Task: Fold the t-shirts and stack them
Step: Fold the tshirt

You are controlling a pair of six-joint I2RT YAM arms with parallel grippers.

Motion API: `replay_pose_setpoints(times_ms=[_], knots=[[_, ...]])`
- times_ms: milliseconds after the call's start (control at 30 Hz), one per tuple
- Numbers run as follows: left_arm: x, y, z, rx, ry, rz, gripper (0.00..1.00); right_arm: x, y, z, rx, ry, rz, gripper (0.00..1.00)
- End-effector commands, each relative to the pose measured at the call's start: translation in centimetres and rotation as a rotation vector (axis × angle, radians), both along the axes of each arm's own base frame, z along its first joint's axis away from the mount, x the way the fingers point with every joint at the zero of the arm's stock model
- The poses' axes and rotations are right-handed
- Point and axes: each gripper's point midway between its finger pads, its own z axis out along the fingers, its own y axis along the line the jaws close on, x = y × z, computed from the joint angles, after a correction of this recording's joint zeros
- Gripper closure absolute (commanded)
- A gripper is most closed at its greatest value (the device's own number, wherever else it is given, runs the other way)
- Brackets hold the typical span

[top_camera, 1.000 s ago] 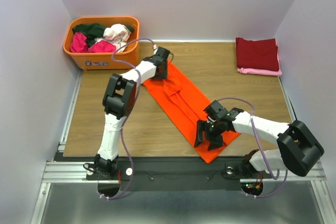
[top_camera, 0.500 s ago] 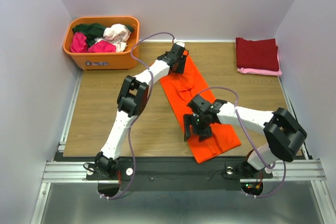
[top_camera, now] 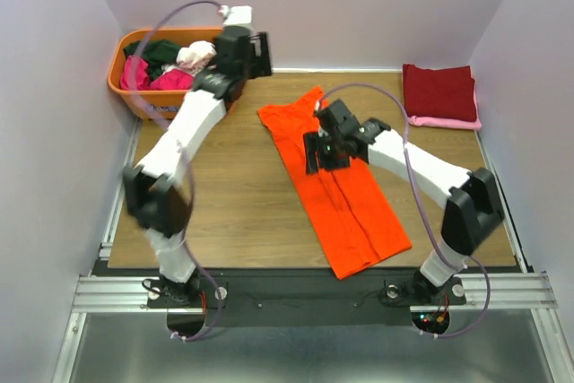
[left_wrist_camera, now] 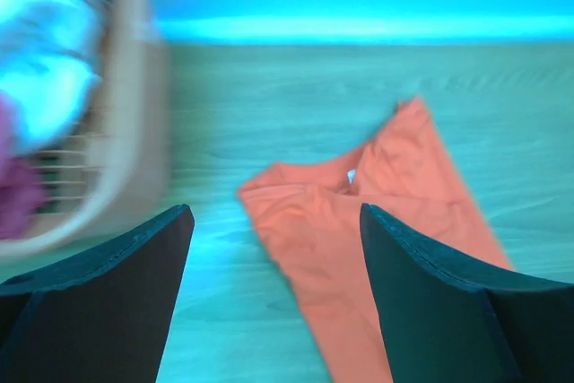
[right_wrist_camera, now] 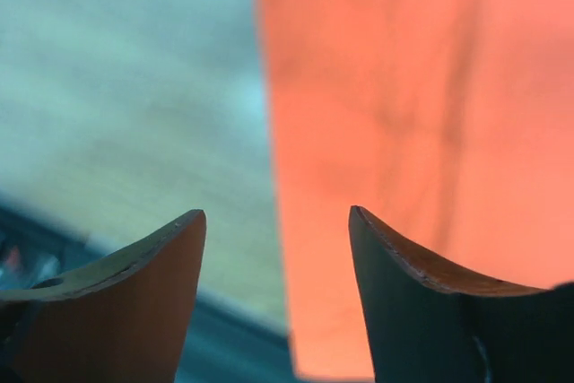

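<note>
The bright orange t-shirt (top_camera: 345, 195) lies on the wooden table as a long narrow strip, running from the back centre to the front right. It also shows in the left wrist view (left_wrist_camera: 323, 239) and the right wrist view (right_wrist_camera: 404, 114). My left gripper (top_camera: 260, 53) (left_wrist_camera: 273, 221) is open and empty, raised high near the back wall beside the tub. My right gripper (top_camera: 314, 154) (right_wrist_camera: 276, 217) is open and empty, well above the strip's left part, near the middle of its length. A dark red shirt (top_camera: 439, 89) lies folded on a pink one (top_camera: 446, 121) at the back right.
The orange plastic tub (top_camera: 170, 103) stands at the back left. It holds crumpled dark green (top_camera: 152, 49), magenta (top_camera: 134, 73) and whitish-pink (top_camera: 199, 57) shirts. Its wall shows blurred at the left of the left wrist view (left_wrist_camera: 126, 132). White walls enclose the table on three sides.
The left gripper let go of the shirt's far end and swung up and back toward the tub. The right gripper moved from the shirt's near part to above its middle. The shirt turned straighter.
</note>
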Motion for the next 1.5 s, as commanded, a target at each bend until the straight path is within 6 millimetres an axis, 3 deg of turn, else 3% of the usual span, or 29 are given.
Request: replay_pose_setpoints(times_ms=[0,33,67,133,167,200,233,267,300,367,400,433,467,500,533,600,667,833,867,967,1067,1100,1167,1333,1433,1467], knots=[[-7.8,6.0,7.0,-0.045,-0.108,0.090,0.13,8.0,-1.5,2.4,-0.123,-0.194,0.030,0.35],[-9.1,6.6,7.1,-0.049,-0.119,0.091,0.12,9.6,-1.9,1.3,-0.159,-0.189,0.022,0.41],[-11.9,7.5,6.3,-0.058,-0.112,0.082,0.11,12.0,-1.9,2.5,-0.160,-0.241,0.009,0.45],[-14.4,8.4,5.6,-0.076,-0.127,0.078,0.11,14.4,-1.4,2.9,-0.146,-0.279,0.005,0.51],[-16.8,9.5,4.4,-0.085,-0.124,0.089,0.11,15.5,-1.2,1.1,-0.168,-0.260,0.012,0.52],[-17.9,10.0,3.8,-0.096,-0.126,0.094,0.11,17.1,-0.4,2.5,-0.147,-0.305,0.010,0.52],[-19.0,10.5,3.1,-0.103,-0.125,0.103,0.11,18.0,-0.1,2.0,-0.156,-0.308,0.017,0.52],[-20.8,11.6,1.8,-0.107,-0.126,0.122,0.11,18.9,0.3,0.1,-0.182,-0.293,0.039,0.51],[-21.6,11.9,1.0,-0.120,-0.126,0.127,0.11,20.4,0.9,1.0,-0.174,-0.331,0.036,0.50],[-23.5,12.8,-0.5,-0.137,-0.150,0.138,0.11,21.7,1.4,0.4,-0.191,-0.347,0.047,0.47],[-24.0,13.2,-0.7,-0.151,-0.165,0.148,0.11,22.4,1.6,-1.8,-0.214,-0.323,0.053,0.46],[-24.5,13.1,-1.0,-0.166,-0.173,0.140,0.11,23.4,2.1,-1.1,-0.201,-0.351,0.047,0.45],[-24.9,13.1,-1.9,-0.181,-0.177,0.133,0.12,23.9,2.4,-1.8,-0.208,-0.349,0.054,0.44],[-25.5,13.3,-1.3,-0.206,-0.211,0.132,0.11,24.3,2.5,-2.4,-0.207,-0.346,0.053,0.44],[-25.7,13.3,-1.4,-0.216,-0.219,0.127,0.11,24.6,2.9,-4.3,-0.213,-0.322,0.061,0.44],[-26.2,13.4,-1.7,-0.226,-0.241,0.122,0.12,25.3,3.6,-4.4,-0.197,-0.333,0.062,0.43],[-26.4,13.7,-2.0,-0.223,-0.245,0.133,0.12,25.6,3.9,-6.4,-0.200,-0.310,0.064,0.42],[-26.7,14.0,-3.0,-0.232,-0.236,0.151,0.12,26.5,4.5,-8.7,-0.189,-0.300,0.039,0.39],[-26.6,13.9,-3.1,-0.237,-0.235,0.150,0.12,26.6,4.4,-10.1,-0.200,-0.285,0.031,0.38],[-26.6,13.8,-3.3,-0.244,-0.229,0.149,0.12,27.8,4.4,-10.9,-0.204,-0.303,0.002,0.35],[-26.5,13.6,-3.5,-0.244,-0.216,0.142,0.12,29.1,4.3,-13.2,-0.160,-0.272,-0.061,0.32],[-26.5,13.5,-3.7,-0.243,-0.210,0.141,0.12,29.6,4.3,-12.5,-0.135,-0.279,-0.084,0.31],[-26.5,13.5,-4.0,-0.242,-0.199,0.144,0.12,30.8,3.8,-13.8,-0.065,-0.243,-0.148,0.30],[-26.5,13.3,-4.5,-0.245,-0.179,0.138,0.12,33.5,2.9,-13.3,0.120,-0.223,-0.267,0.25],[-26.4,12.8,-4.8,-0.249,-0.163,0.120,0.12,35.8,2.1,-11.1,0.208,-0.278,-0.303,0.22],[-26.4,12.5,-5.0,-0.251,-0.152,0.107,0.12,36.7,2.3,-9.0,0.243,-0.323,-0.296,0.21]])
